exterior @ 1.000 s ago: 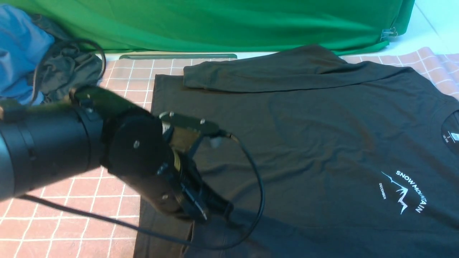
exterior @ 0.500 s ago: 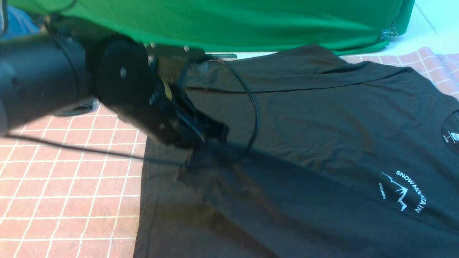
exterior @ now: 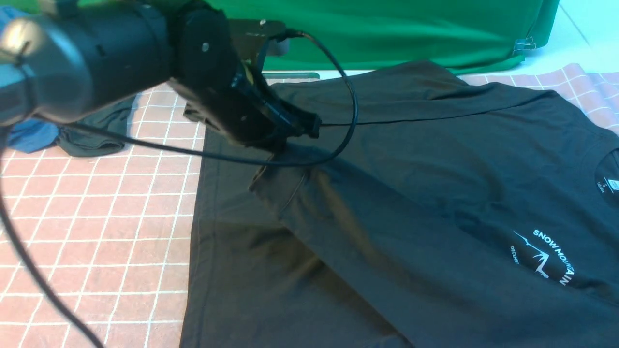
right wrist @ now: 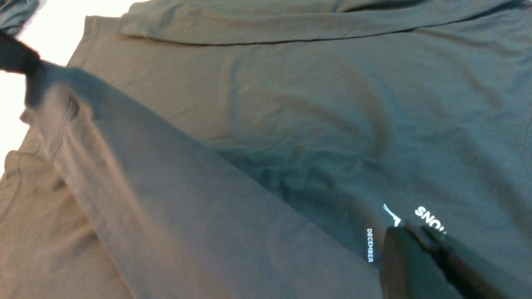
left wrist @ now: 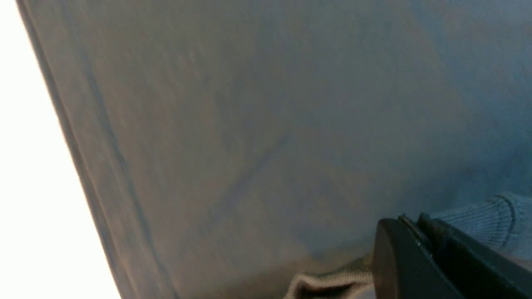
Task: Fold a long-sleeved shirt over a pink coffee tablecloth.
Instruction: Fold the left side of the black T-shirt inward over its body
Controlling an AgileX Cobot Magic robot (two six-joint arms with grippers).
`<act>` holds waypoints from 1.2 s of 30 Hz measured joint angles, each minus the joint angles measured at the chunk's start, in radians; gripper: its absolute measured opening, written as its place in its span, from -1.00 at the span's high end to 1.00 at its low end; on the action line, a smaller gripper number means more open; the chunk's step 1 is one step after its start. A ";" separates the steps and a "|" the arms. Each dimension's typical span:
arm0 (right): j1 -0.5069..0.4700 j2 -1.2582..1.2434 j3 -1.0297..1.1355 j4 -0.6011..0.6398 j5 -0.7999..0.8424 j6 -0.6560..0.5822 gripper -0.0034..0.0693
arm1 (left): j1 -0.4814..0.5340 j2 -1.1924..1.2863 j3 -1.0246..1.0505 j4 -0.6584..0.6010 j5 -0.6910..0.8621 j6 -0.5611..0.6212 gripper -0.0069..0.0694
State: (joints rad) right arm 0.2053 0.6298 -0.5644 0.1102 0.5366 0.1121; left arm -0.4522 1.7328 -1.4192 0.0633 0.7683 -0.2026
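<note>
Left end effector (exterior: 302,128) is pinching the sleeve cuff (left wrist: 478,220) of the long-sleeved shirt (exterior: 435,159) aloft; this shallow grip may be letting it slip.

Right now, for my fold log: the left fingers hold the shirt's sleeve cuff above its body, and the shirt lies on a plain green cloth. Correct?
Wrong cloth. The front view shows the long-sleeved shirt lying on the pink coffee tablecloth; the green cloth is behind it. The left fingers do hold the sleeve cuff above its body.

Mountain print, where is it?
In the front view, the white mountain print sits lower right, on the chest of the black long-sleeved shirt, near its collar label.
</note>
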 joint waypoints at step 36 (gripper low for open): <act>0.000 0.000 0.000 0.000 0.001 0.027 0.71 | 0.156 0.282 -0.200 0.171 -0.256 -0.018 0.74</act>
State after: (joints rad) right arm 0.2053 0.6298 -0.5644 0.1102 0.5375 0.1387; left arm -0.2966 2.0151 -1.6193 0.2341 0.5124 -0.2208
